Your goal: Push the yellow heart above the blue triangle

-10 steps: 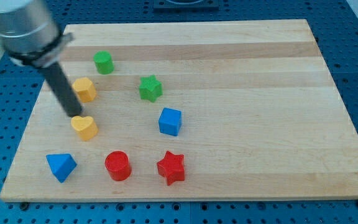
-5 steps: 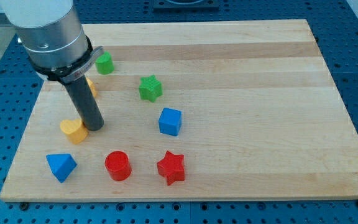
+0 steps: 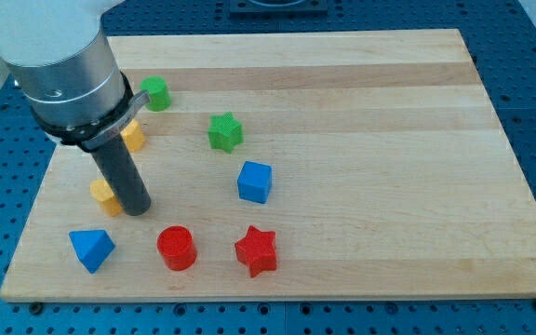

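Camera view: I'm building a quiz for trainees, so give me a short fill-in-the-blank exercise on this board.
1. My tip rests against the view's right side of the yellow ____.
2. The blue triangle lies toward the view's ____ of the yellow heart.
3. Between the blue triangle and the red star stands the red ____.

Missing words: heart; bottom; cylinder

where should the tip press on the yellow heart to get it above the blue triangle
No grip here, only a push. My tip sits against the right side of the yellow heart, which lies just up and right of the blue triangle. Pushing that right flank toward the view's left probably suits; the rod hides the heart's lobes.
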